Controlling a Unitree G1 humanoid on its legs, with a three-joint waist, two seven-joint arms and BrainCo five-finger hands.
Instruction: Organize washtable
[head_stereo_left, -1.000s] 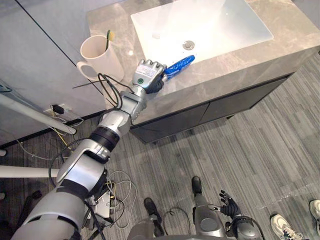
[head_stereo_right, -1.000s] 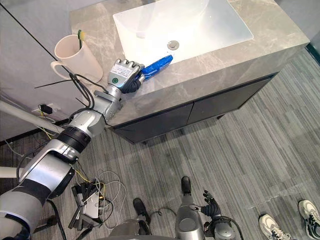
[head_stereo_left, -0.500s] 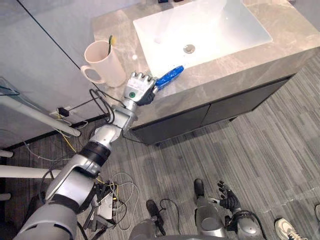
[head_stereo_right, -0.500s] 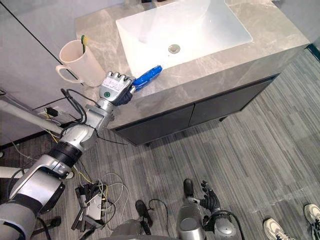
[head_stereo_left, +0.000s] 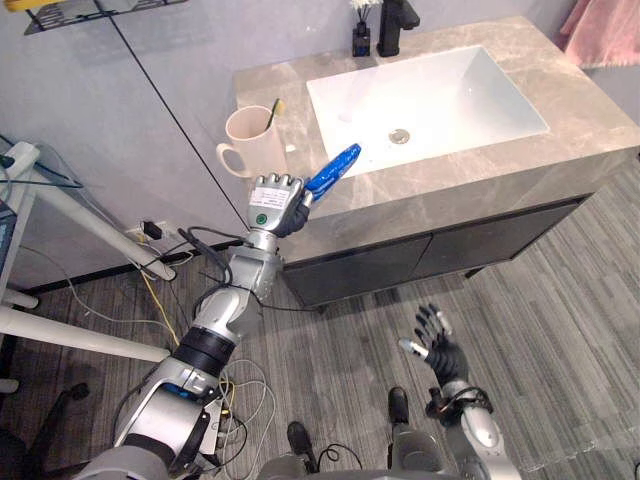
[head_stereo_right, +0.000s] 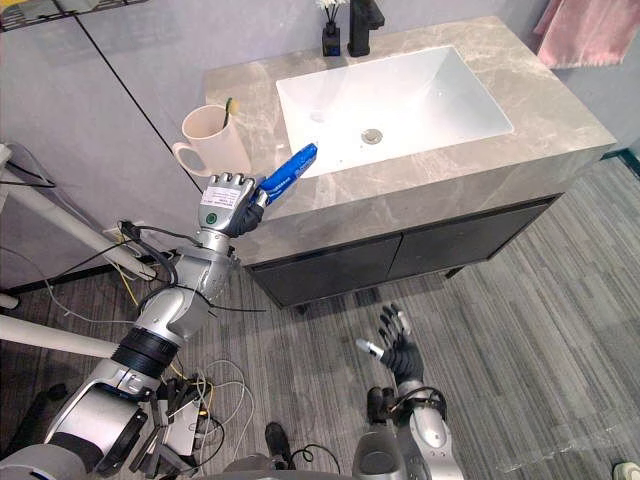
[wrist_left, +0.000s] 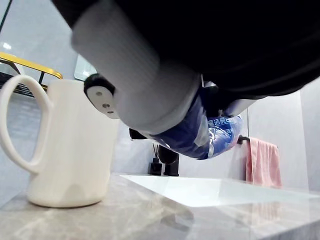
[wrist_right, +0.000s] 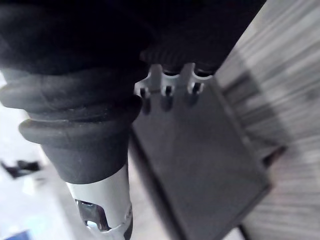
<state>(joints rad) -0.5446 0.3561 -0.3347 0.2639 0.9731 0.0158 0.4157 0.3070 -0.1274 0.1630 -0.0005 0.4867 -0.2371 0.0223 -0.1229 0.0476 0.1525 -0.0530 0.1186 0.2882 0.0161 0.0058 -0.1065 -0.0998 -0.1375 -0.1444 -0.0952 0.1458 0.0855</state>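
My left hand (head_stereo_left: 274, 199) is shut on a blue tube (head_stereo_left: 334, 170), holding it tilted above the front left corner of the grey marble washtable (head_stereo_left: 480, 170). The tube (wrist_left: 200, 135) also shows in the left wrist view, under my curled fingers. Just behind the hand stands a cream mug (head_stereo_left: 250, 140) with a toothbrush (head_stereo_left: 272, 110) in it; the mug (wrist_left: 70, 150) rises large beside the tube in the wrist view. My right hand (head_stereo_left: 437, 343) hangs low over the floor with its fingers spread open, holding nothing.
A white sink basin (head_stereo_left: 430, 95) is sunk into the countertop, with a black tap (head_stereo_left: 398, 14) and a small diffuser bottle (head_stereo_left: 361, 38) behind it. A pink towel (head_stereo_left: 600, 30) hangs at the far right. Dark cabinet doors (head_stereo_left: 430, 255) lie below the counter.
The camera has pulled back and the whole scene has shifted. My left hand has lifted the blue tube off the counter's front edge. My right hand has risen with its fingers spread.
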